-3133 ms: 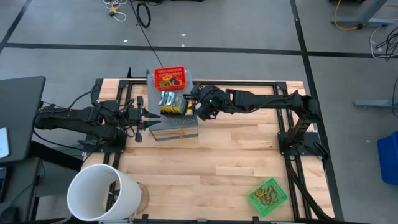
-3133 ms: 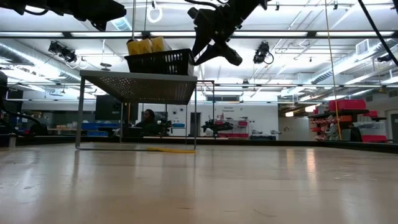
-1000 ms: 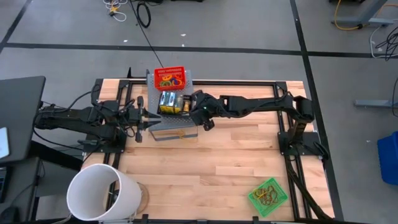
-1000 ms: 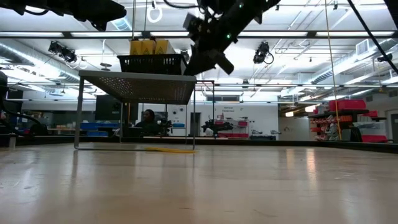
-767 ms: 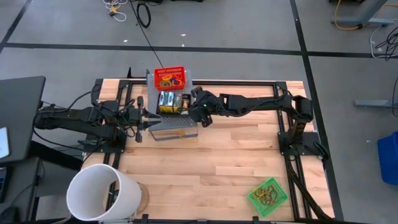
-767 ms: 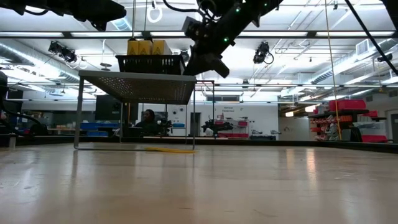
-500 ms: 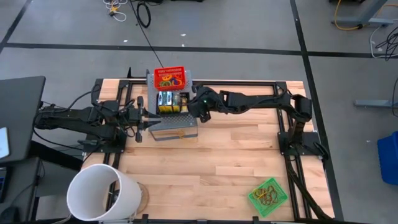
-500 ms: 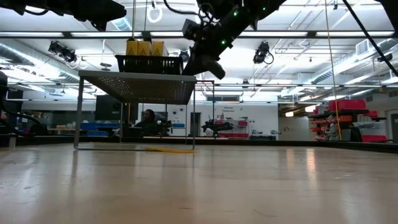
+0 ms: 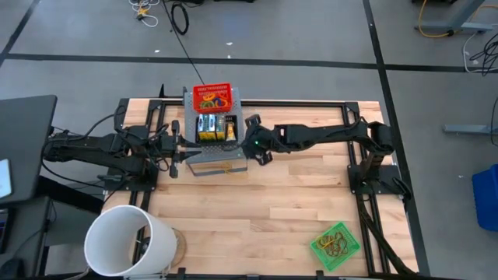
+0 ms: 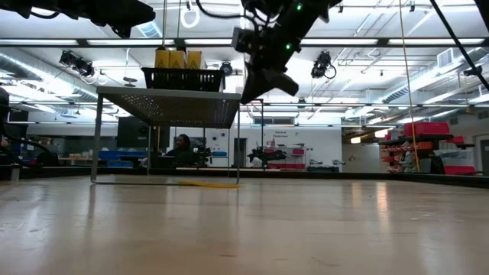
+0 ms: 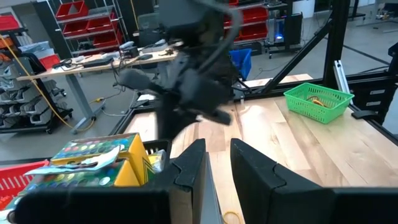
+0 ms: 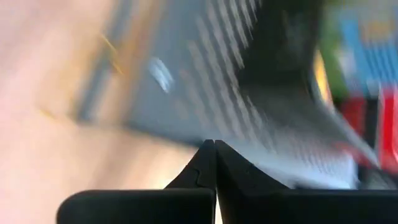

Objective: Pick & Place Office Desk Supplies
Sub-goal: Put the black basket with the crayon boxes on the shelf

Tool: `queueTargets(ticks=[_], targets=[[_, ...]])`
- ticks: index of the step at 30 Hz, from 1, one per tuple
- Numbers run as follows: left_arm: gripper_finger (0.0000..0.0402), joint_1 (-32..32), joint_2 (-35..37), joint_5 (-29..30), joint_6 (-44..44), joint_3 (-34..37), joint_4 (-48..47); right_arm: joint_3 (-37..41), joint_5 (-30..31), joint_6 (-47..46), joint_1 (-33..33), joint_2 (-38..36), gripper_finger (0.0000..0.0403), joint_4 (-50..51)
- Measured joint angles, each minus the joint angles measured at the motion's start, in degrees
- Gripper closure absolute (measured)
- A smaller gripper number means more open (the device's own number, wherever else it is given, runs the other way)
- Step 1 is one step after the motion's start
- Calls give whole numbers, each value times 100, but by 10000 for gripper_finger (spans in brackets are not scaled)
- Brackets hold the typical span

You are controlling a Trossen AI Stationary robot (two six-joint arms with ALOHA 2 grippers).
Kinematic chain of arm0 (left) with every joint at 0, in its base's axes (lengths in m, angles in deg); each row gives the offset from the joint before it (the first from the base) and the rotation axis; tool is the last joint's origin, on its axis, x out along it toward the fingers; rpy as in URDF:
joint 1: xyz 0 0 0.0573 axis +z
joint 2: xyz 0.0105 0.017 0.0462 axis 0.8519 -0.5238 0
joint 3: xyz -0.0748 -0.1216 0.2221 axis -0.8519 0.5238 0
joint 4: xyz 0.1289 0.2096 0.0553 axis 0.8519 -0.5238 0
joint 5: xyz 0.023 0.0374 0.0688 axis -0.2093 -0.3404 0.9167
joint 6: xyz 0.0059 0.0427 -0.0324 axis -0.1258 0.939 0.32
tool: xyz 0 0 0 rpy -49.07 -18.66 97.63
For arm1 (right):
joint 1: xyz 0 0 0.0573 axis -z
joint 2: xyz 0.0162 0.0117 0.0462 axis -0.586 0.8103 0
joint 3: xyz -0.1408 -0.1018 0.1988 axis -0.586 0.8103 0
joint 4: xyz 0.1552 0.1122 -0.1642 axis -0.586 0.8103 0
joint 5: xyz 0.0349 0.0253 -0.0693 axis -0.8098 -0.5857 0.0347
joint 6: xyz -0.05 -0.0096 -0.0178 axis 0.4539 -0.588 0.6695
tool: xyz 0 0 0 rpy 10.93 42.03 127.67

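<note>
Overhead view. A wooden tabletop fills the middle of the frame. In its upper left part stands a grey perforated metal stand, and on it a dark basket holding yellow-and-green crayon boxes. Directly above the dark basket in the frame lies a red basket with coloured rubber bands inside. The left hand sits at the left edge of the stand, its fingers set narrowly apart with nothing seen between them. The right hand reaches in from the right and hangs just off the right edge of the stand, beside the dark basket; its fingers are pressed together and empty. A large white bucket occupies the lower left corner. A green basket with more bands lies at the lower right, well apart from both arms.

Table-height view. The stand appears at upper left of the frame, carrying the dark basket with the yellow boxes rising above its rim. The right hand hangs beside the stand's right edge.

Right wrist view. The closed fingertips meet in front of the blurred perforated surface.
</note>
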Motion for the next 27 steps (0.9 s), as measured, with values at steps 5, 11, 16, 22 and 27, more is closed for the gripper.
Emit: queueTargets(ticks=[5,11,16,22,27], targets=[[318,0,0,0,20,0,-9,0,-1087,-97,-167,-35,403,-291],[318,2,0,1,20,0,-39,0,-1637,12,-60,-35,403,-865],[318,2,0,0,21,0,-39,0,-1883,54,103,17,403,-1220],[318,2,0,2,22,0,-35,0,-1827,145,176,131,403,-1563],[318,2,0,0,24,0,-38,4,-1583,262,174,166,403,-1603]])
